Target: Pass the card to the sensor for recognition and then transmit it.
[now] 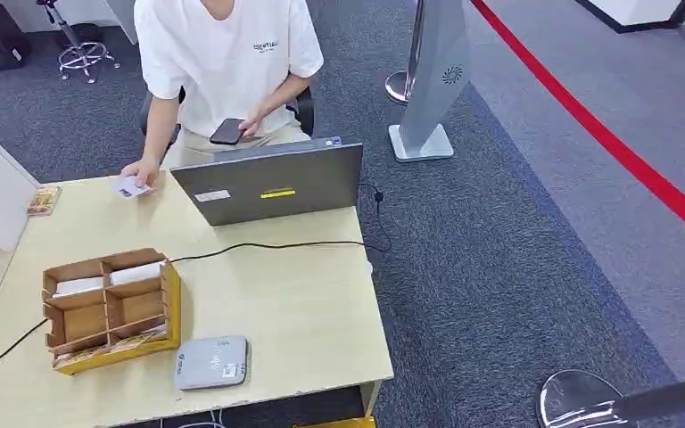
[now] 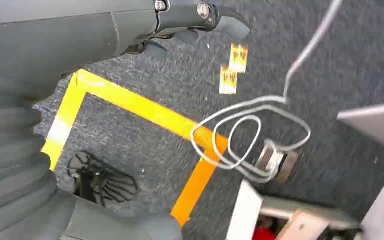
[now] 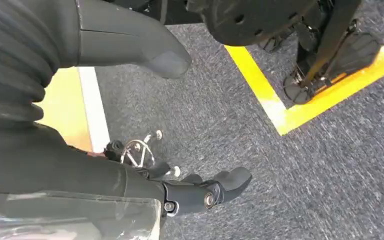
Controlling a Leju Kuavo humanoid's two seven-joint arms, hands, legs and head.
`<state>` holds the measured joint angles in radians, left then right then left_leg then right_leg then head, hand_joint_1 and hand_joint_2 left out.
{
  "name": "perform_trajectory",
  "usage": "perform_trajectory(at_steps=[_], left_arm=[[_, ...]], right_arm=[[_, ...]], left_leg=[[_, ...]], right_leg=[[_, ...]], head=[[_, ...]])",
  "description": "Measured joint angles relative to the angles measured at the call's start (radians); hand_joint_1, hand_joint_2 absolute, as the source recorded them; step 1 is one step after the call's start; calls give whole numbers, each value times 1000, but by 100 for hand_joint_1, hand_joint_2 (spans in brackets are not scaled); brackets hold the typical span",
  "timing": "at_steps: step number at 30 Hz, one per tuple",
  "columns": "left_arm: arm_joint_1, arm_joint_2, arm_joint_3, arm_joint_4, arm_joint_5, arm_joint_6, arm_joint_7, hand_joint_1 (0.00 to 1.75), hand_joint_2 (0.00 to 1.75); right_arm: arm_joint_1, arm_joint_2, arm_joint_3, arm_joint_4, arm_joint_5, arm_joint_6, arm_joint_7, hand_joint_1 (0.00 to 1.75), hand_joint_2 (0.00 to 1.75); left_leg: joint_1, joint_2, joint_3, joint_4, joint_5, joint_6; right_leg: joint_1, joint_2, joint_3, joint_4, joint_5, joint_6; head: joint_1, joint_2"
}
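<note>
- since both arms hang beside the body, the left hand [image 2: 190,25] faces the grey carpet, its dark fingers [image 2: 230,25] curled a little with nothing between them, loosely apart rather than clenched.
- on the bench [image 1: 303,312], far left edge, a small stack of cards [image 1: 43,200] lies flat by the white partition.
- nearer the front, a cardboard organiser [image 1: 107,303] with four compartments holds white slips in its two rear compartments; the front ones look bare, and it sits on a yellow tray.
- the task's card [image 1: 130,188] lies at the far edge of the bench under a person's hand [image 1: 141,171], well apart from either robot hand.
- i judge the card light, thin and stiff, slick on its faces; lying flat it gives little to pinch, so its edges are the place to take hold, best once the person lifts it clear of the bench.
- the grey card reader [image 1: 211,362], the sensor, sits near the front edge, just beside the organiser, its cable running off the bench.
- an open laptop [image 1: 268,183] stands between the person and the reader; the person's other hand holds a dark phone [image 1: 227,131].
- the right hand [image 3: 180,125] hangs over carpet and yellow floor tape, thumb and fingers [image 3: 220,185] spread wide, holding nothing.
</note>
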<state>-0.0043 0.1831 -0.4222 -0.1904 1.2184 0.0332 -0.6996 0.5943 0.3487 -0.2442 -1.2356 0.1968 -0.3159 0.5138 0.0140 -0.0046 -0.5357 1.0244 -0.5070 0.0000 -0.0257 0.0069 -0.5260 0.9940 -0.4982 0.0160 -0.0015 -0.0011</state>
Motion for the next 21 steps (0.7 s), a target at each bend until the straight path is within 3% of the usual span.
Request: perform_trajectory(at_steps=[4,6,8,10,12,13,14,15,17,19,20,21], left_arm=[[5,6,30,-4,-1,0,0,0,175],[14,7,51,-19,-55,10,0,0,175],[50,0,141,-84,-254,11,0,0,175],[71,-42,328,-166,-567,-7,7,0,175],[86,-126,530,-336,-761,86,121,0,175],[98,-182,620,-498,-815,183,242,0,175],[106,-217,677,-633,-841,243,326,0,175],[107,-256,732,-761,-847,269,364,0,175],[107,-302,848,-931,-832,235,338,0,175],[164,-345,944,-1046,-826,144,284,0,175],[183,-391,977,-1121,-818,108,248,0,175],[181,-411,1005,-1186,-820,87,234,0,175]], right_arm=[[3,0,14,0,0,0,0,0,175],[5,0,19,-3,-9,-4,9,0,175],[11,0,31,-6,-21,-23,17,0,175],[16,1,40,-6,4,-9,18,0,175],[7,-2,34,2,74,60,-3,0,175],[-8,-7,19,17,120,116,-27,0,175],[-23,-10,-1,32,160,165,-51,0,175],[-36,-11,-32,48,213,215,-80,0,175],[-56,-11,-99,68,308,295,-124,0,175],[-69,-10,-145,86,343,322,-147,0,175],[-69,-10,-162,95,348,328,-152,0,175],[-70,-9,-174,102,348,328,-154,0,175]], left_leg=[[0,0,0,0,0,0],[0,0,0,0,0,0],[-1,1,1,0,0,0],[-2,-1,0,1,2,2],[-3,-3,-2,1,4,3],[-3,-3,-3,1,4,3],[-2,-2,-4,1,4,3],[-2,-1,-4,1,4,3],[-3,5,-4,1,4,3],[-1,13,-5,3,4,3],[0,12,-11,4,4,3],[2,6,-16,4,8,4]], right_leg=[[0,0,0,0,0,0],[0,0,0,0,0,0],[0,1,-1,0,0,0],[-2,0,-2,-1,1,1],[-3,-2,-3,-1,2,3],[-3,-2,-3,-1,4,4],[-3,-1,-3,-1,4,3],[-3,0,-2,-1,5,4],[-3,5,-2,-1,7,4],[-1,15,-12,-1,10,4],[0,14,-14,-1,11,4],[1,9,-15,-1,11,5]], head=[[0,0],[0,0],[0,0],[0,0],[-2,0],[-2,0],[1,0],[4,0],[3,0],[-2,0],[-4,0],[3,0]])
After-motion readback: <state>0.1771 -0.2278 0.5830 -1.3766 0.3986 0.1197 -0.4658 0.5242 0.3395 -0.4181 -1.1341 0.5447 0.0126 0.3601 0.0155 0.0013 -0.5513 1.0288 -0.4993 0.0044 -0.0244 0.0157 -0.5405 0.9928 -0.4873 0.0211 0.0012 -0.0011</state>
